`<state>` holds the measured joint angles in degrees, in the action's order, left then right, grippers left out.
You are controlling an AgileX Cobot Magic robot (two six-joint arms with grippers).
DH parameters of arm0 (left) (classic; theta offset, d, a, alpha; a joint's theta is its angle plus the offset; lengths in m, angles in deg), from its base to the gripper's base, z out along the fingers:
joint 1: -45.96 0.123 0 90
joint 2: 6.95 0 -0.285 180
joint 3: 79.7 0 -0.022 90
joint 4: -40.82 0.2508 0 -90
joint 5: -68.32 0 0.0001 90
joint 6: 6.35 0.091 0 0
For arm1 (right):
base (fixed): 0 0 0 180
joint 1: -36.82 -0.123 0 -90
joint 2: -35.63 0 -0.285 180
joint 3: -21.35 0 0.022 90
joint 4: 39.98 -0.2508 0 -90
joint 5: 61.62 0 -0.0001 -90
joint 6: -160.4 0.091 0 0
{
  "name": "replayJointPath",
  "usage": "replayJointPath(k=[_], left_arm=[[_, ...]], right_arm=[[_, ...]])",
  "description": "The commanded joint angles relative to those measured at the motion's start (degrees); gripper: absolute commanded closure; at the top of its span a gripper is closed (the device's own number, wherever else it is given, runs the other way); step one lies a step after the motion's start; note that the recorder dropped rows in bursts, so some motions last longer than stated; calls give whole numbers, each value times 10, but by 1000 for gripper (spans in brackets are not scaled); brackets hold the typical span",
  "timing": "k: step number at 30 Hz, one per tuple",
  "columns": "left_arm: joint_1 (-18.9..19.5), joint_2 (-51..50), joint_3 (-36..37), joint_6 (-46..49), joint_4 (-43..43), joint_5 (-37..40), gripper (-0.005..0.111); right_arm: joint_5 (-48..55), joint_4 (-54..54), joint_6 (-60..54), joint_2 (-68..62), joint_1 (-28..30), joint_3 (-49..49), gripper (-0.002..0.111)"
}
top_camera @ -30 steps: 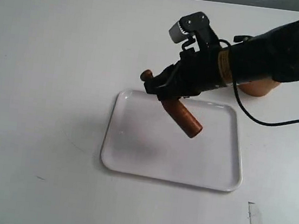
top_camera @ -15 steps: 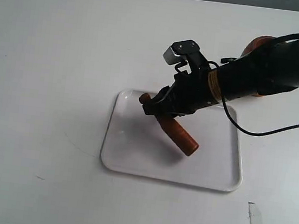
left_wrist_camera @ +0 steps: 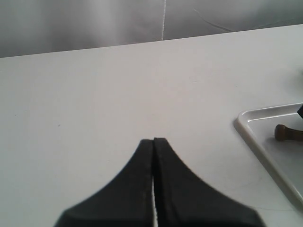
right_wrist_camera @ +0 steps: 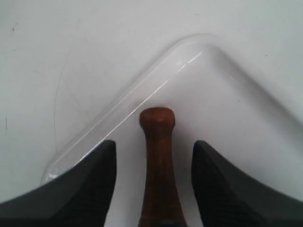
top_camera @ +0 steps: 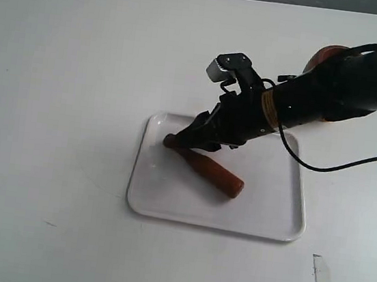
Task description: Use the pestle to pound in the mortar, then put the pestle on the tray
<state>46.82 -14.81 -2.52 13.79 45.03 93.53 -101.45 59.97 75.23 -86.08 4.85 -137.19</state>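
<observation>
The reddish-brown pestle (top_camera: 209,170) lies flat on the white tray (top_camera: 271,220), thick end toward the tray's middle and knob near the far left corner. My right gripper (top_camera: 187,141) is low over the handle end and open. In the right wrist view the pestle (right_wrist_camera: 158,179) runs between the spread fingers of that gripper (right_wrist_camera: 154,142) with a gap on each side. The mortar (top_camera: 325,56) shows only as a reddish edge behind the right arm. My left gripper (left_wrist_camera: 154,140) is shut and empty over bare table, with the tray (left_wrist_camera: 265,137) and the pestle knob (left_wrist_camera: 284,133) off to one side.
The right arm (top_camera: 332,90) and its cable (top_camera: 351,161) reach over the tray's far right corner. A small scrap (top_camera: 322,281) lies on the white table near the front right. The left arm is outside the exterior view.
The right gripper came down with the pestle, laid it flat on the tray, and its jaws now stand apart from the handle. The mortar's edge is still in sight behind the arm.
</observation>
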Motion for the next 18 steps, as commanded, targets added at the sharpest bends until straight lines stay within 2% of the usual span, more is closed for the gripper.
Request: replayJointPath(k=[1, 2, 3, 4, 5, 8, 13, 18], left_arm=[[-4, 1, 0, -5, -4, -2, 107], [-4, 1, 0, -5, -4, -2, 107], [-4, 1, 0, -5, -4, -2, 107], [-4, 1, 0, -5, -4, -2, 107], [-4, 1, 0, -5, -4, -2, 107], [-4, 1, 0, -5, -4, -2, 107], [-4, 1, 0, -5, -4, -2, 107], [-4, 1, 0, -5, -4, -2, 107]], right_arm=[[-16, 0, 3, 21, 0, -14, 64], [-22, 0, 3, 30, 0, -19, 68], [-33, 0, 3, 55, 0, -29, 83], [-36, 0, 3, 72, 0, -31, 90], [-32, 0, -1, 112, 0, -34, 109], [-4, 0, -5, 185, 0, -34, 108], [112, 0, 6, 346, 0, -34, 108], [335, 0, 7, 511, 0, 6, 108]])
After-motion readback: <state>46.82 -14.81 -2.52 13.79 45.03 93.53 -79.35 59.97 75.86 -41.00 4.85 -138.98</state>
